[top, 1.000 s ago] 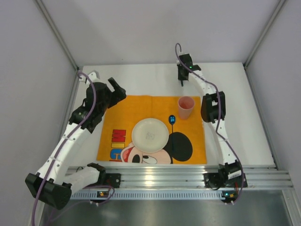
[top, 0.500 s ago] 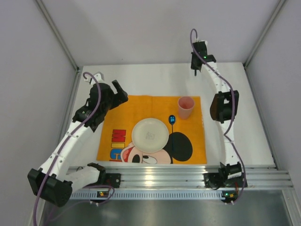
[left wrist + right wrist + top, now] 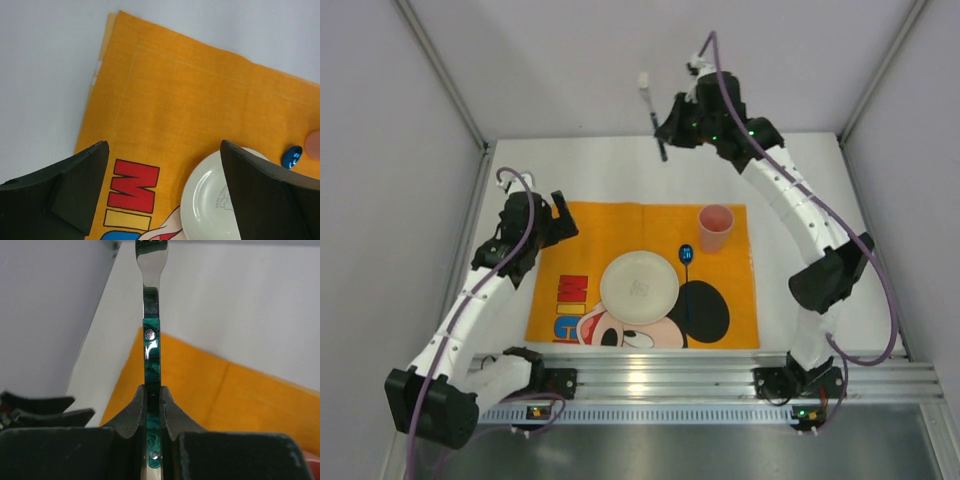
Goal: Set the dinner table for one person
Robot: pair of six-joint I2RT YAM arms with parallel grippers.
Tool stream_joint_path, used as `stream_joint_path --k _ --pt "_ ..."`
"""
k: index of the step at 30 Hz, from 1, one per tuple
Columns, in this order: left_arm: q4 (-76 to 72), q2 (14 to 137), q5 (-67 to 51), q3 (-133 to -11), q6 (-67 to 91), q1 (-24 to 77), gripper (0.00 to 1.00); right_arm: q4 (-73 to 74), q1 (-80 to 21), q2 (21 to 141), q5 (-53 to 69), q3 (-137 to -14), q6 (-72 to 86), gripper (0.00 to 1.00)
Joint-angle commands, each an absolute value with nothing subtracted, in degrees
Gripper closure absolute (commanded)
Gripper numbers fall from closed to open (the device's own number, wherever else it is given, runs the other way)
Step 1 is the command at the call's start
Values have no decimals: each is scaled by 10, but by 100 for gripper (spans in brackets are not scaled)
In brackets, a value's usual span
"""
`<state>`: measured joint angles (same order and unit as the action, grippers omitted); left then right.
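Note:
The white dinner table (image 3: 620,175) carries an orange Mickey Mouse mat (image 3: 620,225). On the mat are a white plate (image 3: 639,286), a blue spoon (image 3: 686,254) and a pink cup (image 3: 715,228). My right gripper (image 3: 670,130) hangs high over the back of the table, shut on a fork (image 3: 655,125). In the right wrist view the fork's green handle (image 3: 151,355) is clamped between the jaws (image 3: 152,395), steel tines pointing away. My left gripper (image 3: 560,212) is open and holds nothing, above the mat's back left corner. In its wrist view the plate (image 3: 210,200) lies beside its right finger (image 3: 260,190).
Grey walls enclose the table on the left, back and right. A ribbed aluminium rail (image 3: 700,375) runs along the near edge by the arm bases. White tabletop (image 3: 45,75) shows left of the mat, and behind it (image 3: 240,305).
My right arm has swung from the back right toward the back middle and risen, carrying the fork. My left gripper has drawn back slightly toward the left.

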<state>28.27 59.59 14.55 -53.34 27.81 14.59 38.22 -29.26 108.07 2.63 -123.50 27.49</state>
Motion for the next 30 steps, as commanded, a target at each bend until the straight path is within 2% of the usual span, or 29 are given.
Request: stream_joint_path --k 1,3,8,13,16,19,23,30 --pt "227 579 47 -556 246 142 2 397 -381 1071 110 -1187 320 100" --pt "224 597 14 -614 240 142 6 401 -418 1059 117 -1169 331 100" --pt "236 647 3 -754 252 142 7 359 -436 1013 138 -1079 362 100" --pt "220 685 -76 -809 315 141 12 355 -436 1005 152 -1073 359 100" --pt "224 688 -99 -791 351 141 17 349 -436 1003 155 -1072 358 100" --pt "204 667 -110 -733 388 140 15 345 -435 1003 162 -1078 359 100" --pt "68 636 -168 -608 503 132 12 341 -435 1002 179 -1085 359 100" --pt "-23 651 -174 -586 560 131 15 342 -430 985 192 -1059 352 100"
